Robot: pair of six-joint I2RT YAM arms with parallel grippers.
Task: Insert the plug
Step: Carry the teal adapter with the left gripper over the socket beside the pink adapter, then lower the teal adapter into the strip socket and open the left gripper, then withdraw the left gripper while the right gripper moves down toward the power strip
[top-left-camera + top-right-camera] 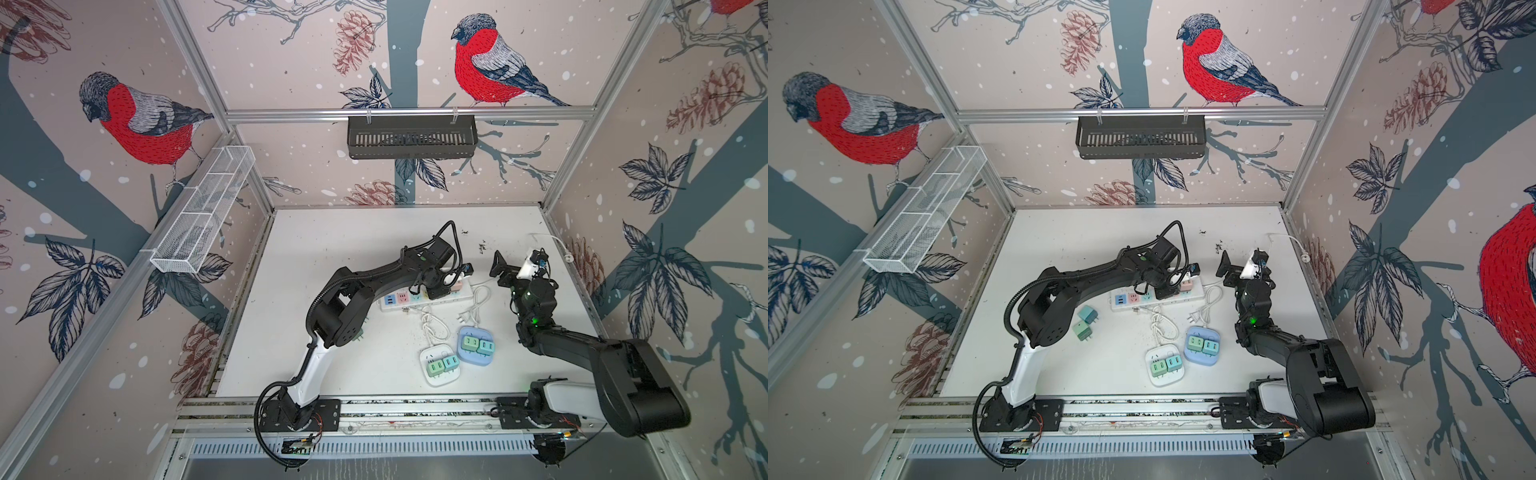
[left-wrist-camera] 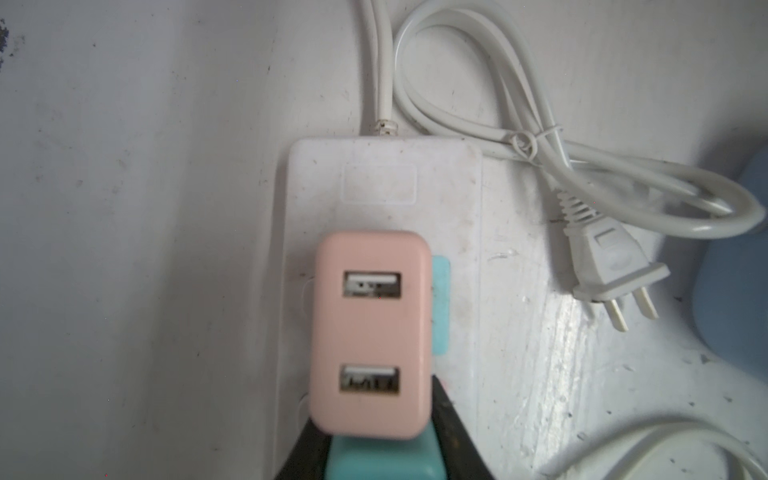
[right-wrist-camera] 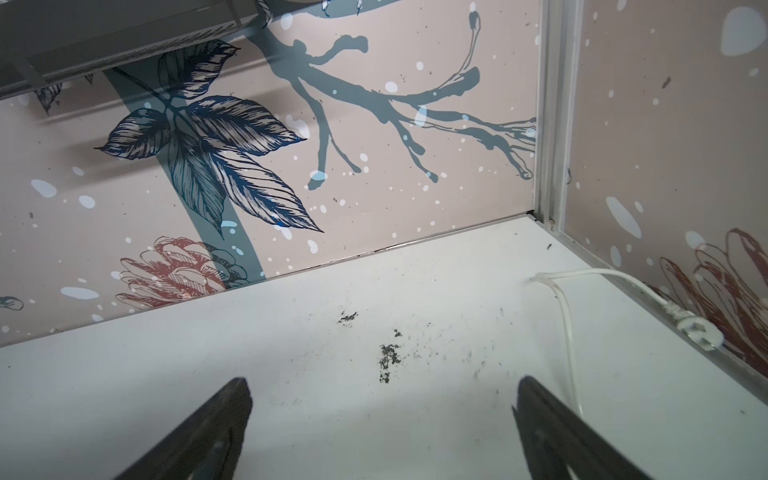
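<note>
A white power strip (image 2: pixel 378 187) with coloured socket faces lies mid-table, seen in both top views (image 1: pixel 409 305) (image 1: pixel 1142 305). A pink two-USB plug (image 2: pixel 370 332) stands upright in it near its cord end (image 1: pixel 456 285). My left gripper (image 2: pixel 376 449) is down over the strip right beside the pink plug. It is shut on a teal plug (image 2: pixel 386 463), whose prongs are hidden. My right gripper (image 3: pixel 382 415) hangs open over the bare back right of the table, holding nothing.
A coiled white cord with a two-prong plug (image 2: pixel 615 266) lies beside the strip. A white cube (image 1: pixel 440 368) and a blue cube (image 1: pixel 476 345) each carry green plugs. Two loose green plugs (image 1: pixel 1086 322) lie under the left arm. Another cord (image 3: pixel 573 316) runs along the right wall.
</note>
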